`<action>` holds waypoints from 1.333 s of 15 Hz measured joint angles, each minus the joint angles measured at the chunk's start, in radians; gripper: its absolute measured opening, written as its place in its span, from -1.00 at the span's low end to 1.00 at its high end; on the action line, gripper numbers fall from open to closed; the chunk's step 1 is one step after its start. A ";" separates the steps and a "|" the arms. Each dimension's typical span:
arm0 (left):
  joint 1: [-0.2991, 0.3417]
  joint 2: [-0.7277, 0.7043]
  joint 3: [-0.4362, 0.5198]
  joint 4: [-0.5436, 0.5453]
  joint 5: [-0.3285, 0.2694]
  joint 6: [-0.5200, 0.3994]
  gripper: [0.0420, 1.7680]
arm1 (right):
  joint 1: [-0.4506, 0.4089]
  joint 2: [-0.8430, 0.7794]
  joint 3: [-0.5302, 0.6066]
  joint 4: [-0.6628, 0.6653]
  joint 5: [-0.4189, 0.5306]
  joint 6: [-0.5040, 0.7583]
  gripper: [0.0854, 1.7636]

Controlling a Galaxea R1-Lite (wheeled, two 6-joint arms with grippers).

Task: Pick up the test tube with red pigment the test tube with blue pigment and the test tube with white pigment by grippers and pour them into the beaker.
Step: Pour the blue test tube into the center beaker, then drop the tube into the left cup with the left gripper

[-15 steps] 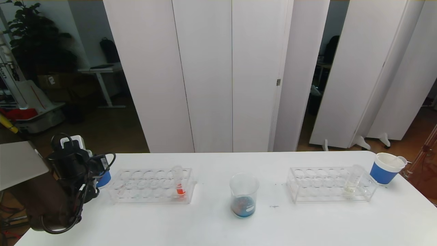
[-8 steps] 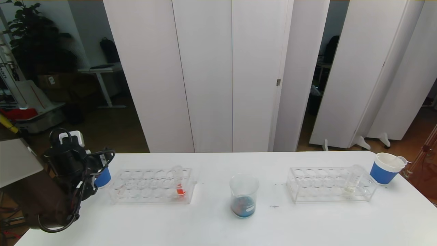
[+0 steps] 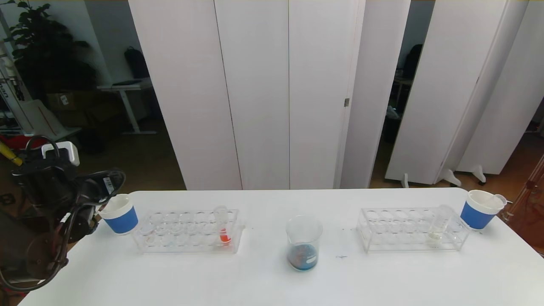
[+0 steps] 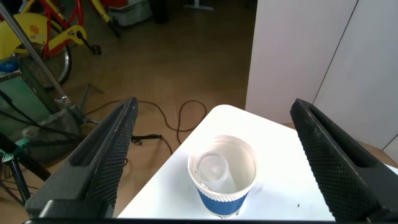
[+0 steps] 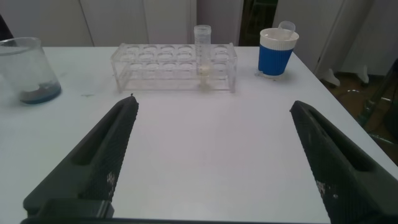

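Observation:
The test tube with red pigment (image 3: 223, 229) stands in the left clear rack (image 3: 170, 244). In the right rack (image 3: 395, 242) stands the test tube with white pigment (image 3: 438, 223), also seen as the pale-tipped tube (image 5: 203, 53) from the right wrist. The beaker (image 3: 303, 242) sits at the table's middle with blue-tinged liquid at its bottom. The test tube with blue pigment has been emptied and is in one of the two blue paper cups. My left gripper (image 4: 214, 102) is open, off the table's left end, above a blue paper cup (image 4: 222, 186) that holds an empty-looking clear tube. My right gripper (image 5: 214, 102) is open over bare table.
A second blue paper cup (image 3: 482, 208) with a clear tube in it stands at the far right, beside the right rack. The left arm (image 3: 55, 199) hangs beyond the table's left edge. White partition panels stand behind the table.
The left gripper has opened and drawn back up and to the left, away from the left blue cup, which now shows whole. The rest has not moved.

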 joint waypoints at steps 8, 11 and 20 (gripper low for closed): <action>-0.079 -0.474 0.053 0.533 -0.036 -0.011 0.98 | 0.000 0.000 0.000 0.000 0.000 0.000 0.99; -0.129 -0.681 0.093 0.676 -0.034 -0.015 0.98 | 0.000 0.000 0.000 0.000 0.000 0.000 0.99; -0.157 -1.223 0.235 0.995 -0.042 -0.010 0.98 | 0.000 0.000 0.000 0.000 0.000 0.000 0.99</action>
